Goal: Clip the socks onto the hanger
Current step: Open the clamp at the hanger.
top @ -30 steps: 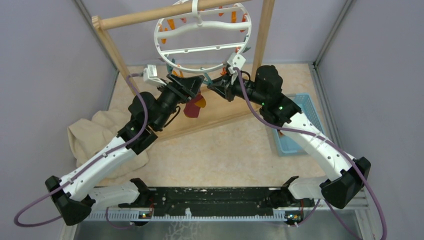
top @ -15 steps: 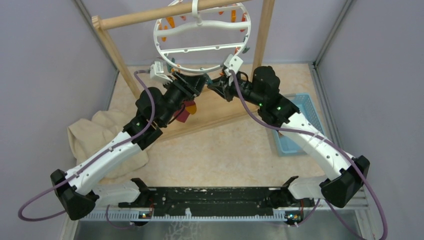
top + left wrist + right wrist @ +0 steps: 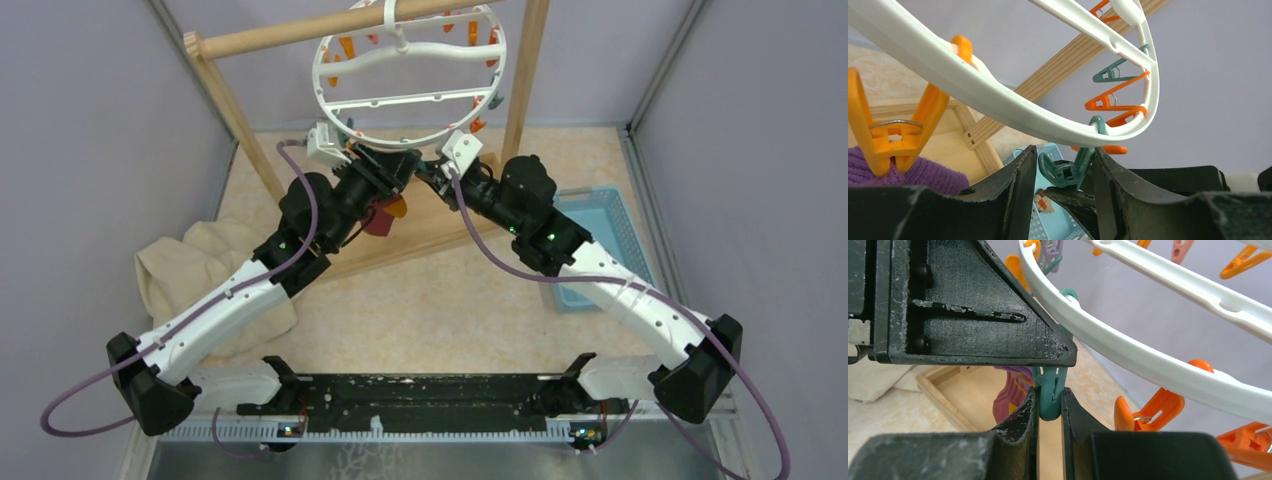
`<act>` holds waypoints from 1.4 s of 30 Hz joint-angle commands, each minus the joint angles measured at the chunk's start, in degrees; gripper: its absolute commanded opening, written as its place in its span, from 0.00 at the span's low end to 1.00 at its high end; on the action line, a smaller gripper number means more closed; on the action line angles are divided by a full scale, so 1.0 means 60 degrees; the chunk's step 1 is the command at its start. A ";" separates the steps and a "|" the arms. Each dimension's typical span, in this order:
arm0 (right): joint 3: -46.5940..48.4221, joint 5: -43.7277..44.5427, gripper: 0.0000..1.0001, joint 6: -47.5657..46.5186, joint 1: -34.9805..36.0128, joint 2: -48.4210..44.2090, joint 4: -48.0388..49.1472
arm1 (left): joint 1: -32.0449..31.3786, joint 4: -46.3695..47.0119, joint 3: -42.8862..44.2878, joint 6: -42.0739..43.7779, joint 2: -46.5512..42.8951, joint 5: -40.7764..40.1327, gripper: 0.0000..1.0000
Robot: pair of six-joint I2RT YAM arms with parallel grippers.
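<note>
The maroon sock (image 3: 377, 224) is mostly hidden.

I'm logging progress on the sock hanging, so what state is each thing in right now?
Maroon sock: hanging, gripped by an orange clip.
Brown sock: unclipped, lying in the blue basket.
Teal clip: on the ring, pinched by the right gripper.
Left gripper: open.
Hanger: hung from the wooden bar.
</note>
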 commanded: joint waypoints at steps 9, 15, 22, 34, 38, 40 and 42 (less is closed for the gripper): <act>-0.0256 0.0963 0.00 -0.0809 0.0516 -0.0499 0.1044 | -0.0061 0.0557 0.0311 -0.0355 -0.0021 -0.0018 0.41; -0.0223 0.1139 0.00 -0.1006 0.0680 -0.0431 0.0908 | -0.0061 0.0629 0.0293 -0.0434 0.0007 0.0168 0.04; -0.0198 0.1236 0.16 -0.0878 0.0684 -0.0396 0.0841 | -0.0065 0.0712 0.0172 -0.0392 -0.0139 0.0234 0.00; -0.1257 0.1134 0.55 0.0944 -0.0093 -0.1933 0.0727 | -0.0061 0.0716 0.0080 -0.0354 -0.0256 0.0290 0.00; -0.1730 0.1232 0.55 0.1456 -0.0752 -0.2872 0.0235 | -0.0061 0.0755 0.0031 -0.0389 -0.0286 0.0378 0.00; -0.1798 0.1646 0.55 0.1626 -0.0912 -0.3152 -0.0219 | -0.0061 0.0776 0.0004 -0.0405 -0.0298 0.0442 0.00; -0.1837 0.1856 0.55 0.1995 -0.1151 -0.3381 -0.0611 | -0.0061 0.0832 -0.0046 -0.0407 -0.0305 0.0532 0.00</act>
